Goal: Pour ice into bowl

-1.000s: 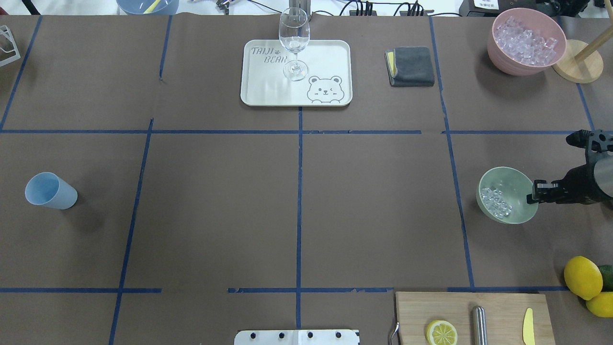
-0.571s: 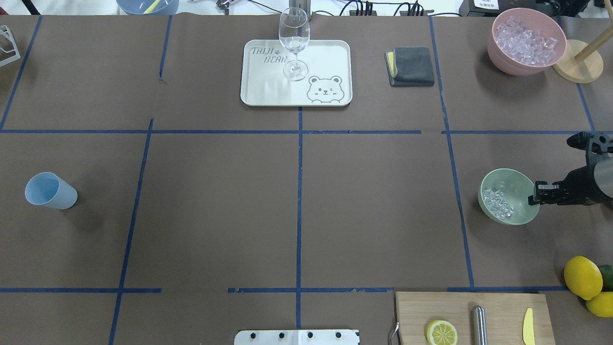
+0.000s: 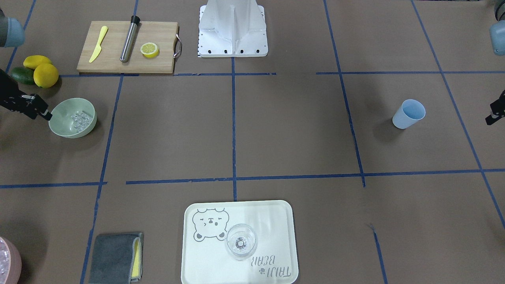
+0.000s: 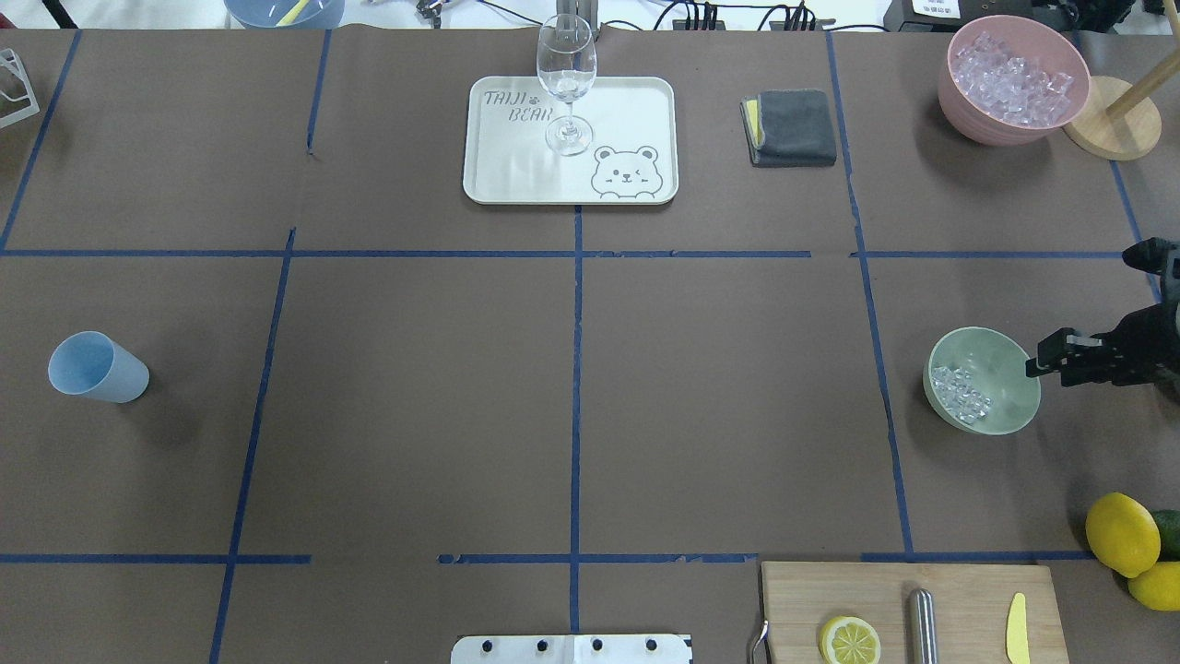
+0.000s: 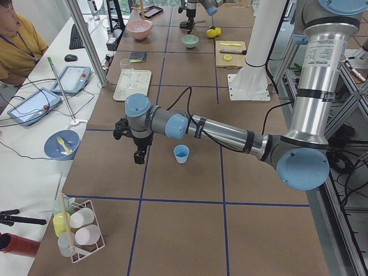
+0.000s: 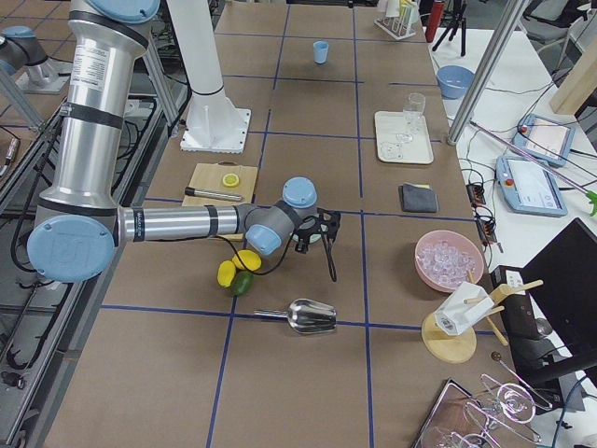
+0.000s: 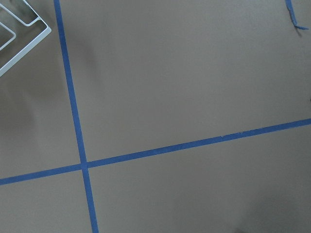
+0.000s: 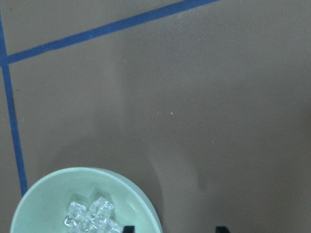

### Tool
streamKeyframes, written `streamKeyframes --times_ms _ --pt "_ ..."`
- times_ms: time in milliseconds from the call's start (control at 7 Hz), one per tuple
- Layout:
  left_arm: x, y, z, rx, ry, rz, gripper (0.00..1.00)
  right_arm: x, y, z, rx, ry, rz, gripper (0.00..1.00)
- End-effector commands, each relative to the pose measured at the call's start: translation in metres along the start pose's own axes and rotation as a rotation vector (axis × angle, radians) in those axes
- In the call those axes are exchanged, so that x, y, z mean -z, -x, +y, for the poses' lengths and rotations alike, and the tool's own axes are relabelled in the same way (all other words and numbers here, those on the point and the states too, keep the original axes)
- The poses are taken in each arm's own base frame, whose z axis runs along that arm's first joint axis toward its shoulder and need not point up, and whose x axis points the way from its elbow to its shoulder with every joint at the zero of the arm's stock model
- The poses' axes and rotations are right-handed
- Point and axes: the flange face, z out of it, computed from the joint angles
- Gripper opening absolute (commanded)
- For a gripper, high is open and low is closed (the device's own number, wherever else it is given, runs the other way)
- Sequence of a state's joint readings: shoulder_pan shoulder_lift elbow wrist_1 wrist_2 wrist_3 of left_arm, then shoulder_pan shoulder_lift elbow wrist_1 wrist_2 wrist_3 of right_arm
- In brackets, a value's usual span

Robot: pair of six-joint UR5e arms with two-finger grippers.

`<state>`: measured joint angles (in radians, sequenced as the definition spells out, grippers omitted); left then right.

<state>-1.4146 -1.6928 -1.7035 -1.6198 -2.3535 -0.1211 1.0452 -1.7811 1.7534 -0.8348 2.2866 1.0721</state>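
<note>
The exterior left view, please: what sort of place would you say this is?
Likely a robotics lab staged as a drinks station: a robot arm over a tape-gridded table, with a person and tablets alongside.

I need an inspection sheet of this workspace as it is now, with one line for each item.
Surface: table covered in brown paper with blue tape lines.
Job's things: ice lies inside the green bowl, which stands upright.
Clutter: pink tub with more ice, blue cup, tray with a glass, grey cloth, cutting board with a lemon half, whole lemons, metal scoop.
Grippers: right gripper open at the bowl's rim, holding nothing; left gripper over bare table, state unclear.
Cables: cables at the table's far edge.
Surroundings: person at a side bench.
</note>
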Motion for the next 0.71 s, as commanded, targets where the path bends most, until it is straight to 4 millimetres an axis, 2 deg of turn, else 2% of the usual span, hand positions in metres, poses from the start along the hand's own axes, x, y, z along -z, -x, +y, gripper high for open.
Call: streamKeyframes --times_ms 0,143,429,571 --pt "0.006 0.018 0.001 -0.042 -0.009 -0.02 1.0 0.055 -0.043 -0.032 0.013 -0.031 -0.012 1.0" --pt "0.014 0.039 0.005 -0.031 -0.019 -0.065 1.0 0.076 -0.068 -0.042 0.052 -0.031 0.007 1.0" --pt "0.005 0.072 0.017 -0.013 0.007 -0.071 1.0 0.099 -0.109 -0.055 0.161 0.004 0.076 1.0" --pt "0.002 0.083 0.02 0.008 0.016 -0.067 1.0 0.116 -0.109 -0.08 0.217 0.041 0.103 1.0"
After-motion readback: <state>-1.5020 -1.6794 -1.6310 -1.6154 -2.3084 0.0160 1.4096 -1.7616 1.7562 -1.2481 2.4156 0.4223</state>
